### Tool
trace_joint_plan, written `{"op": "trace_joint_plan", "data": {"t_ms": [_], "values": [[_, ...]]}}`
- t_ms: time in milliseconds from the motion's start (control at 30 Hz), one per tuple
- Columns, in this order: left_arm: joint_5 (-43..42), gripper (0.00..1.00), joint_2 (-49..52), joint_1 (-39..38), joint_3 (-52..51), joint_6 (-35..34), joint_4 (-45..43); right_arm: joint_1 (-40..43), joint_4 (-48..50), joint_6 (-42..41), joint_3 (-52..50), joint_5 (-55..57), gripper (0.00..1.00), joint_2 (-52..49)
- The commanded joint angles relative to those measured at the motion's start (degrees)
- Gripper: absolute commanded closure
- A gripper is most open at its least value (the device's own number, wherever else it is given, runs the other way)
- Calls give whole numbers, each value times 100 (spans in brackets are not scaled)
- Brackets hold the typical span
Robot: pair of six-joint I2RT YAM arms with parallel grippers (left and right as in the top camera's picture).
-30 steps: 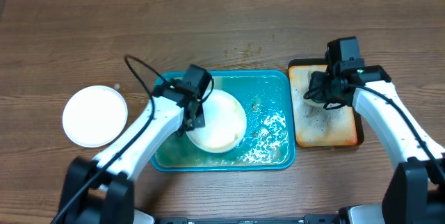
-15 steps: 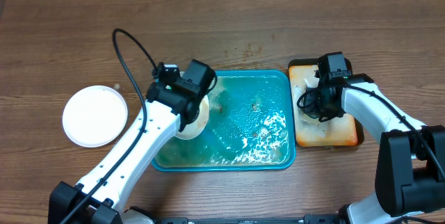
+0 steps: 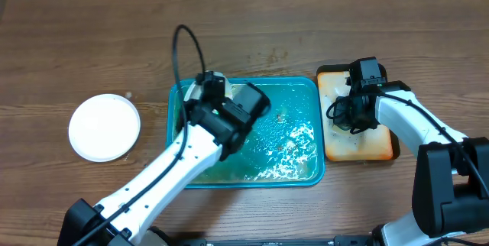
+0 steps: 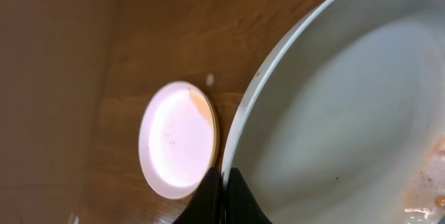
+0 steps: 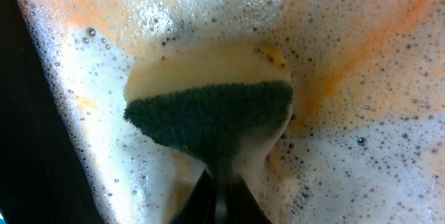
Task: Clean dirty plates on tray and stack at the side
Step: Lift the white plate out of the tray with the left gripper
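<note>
White plate (image 4: 334,113) pinched in left fingers (image 4: 217,200); two plates (image 3: 105,127) stacked aside; right fingers (image 5: 222,200) clamp one sponge (image 5: 208,106).

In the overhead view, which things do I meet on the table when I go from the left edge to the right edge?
white plate → teal tray → orange-brown tray

No legible txt, labels, brands or nos. on tray (image 3: 298,97), plates (image 3: 105,127) or elsewhere in any view
</note>
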State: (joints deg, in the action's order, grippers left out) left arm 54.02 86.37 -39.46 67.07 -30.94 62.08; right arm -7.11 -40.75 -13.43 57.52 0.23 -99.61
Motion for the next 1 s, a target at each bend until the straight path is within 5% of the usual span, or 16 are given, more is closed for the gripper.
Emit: {"op": "trace_joint_plan", "data": {"t_ms": [0, 400, 967], "values": [[1207, 96, -50, -461, 125, 52, -149, 28, -7, 39, -61, 15, 96, -146], [1864, 96, -50, -909, 125, 229, -273, 28, -7, 39, -61, 15, 95, -146], [1279, 96, -57, -837, 125, 243, -181, 28, -15, 352, 31, -76, 96, -129]]}}
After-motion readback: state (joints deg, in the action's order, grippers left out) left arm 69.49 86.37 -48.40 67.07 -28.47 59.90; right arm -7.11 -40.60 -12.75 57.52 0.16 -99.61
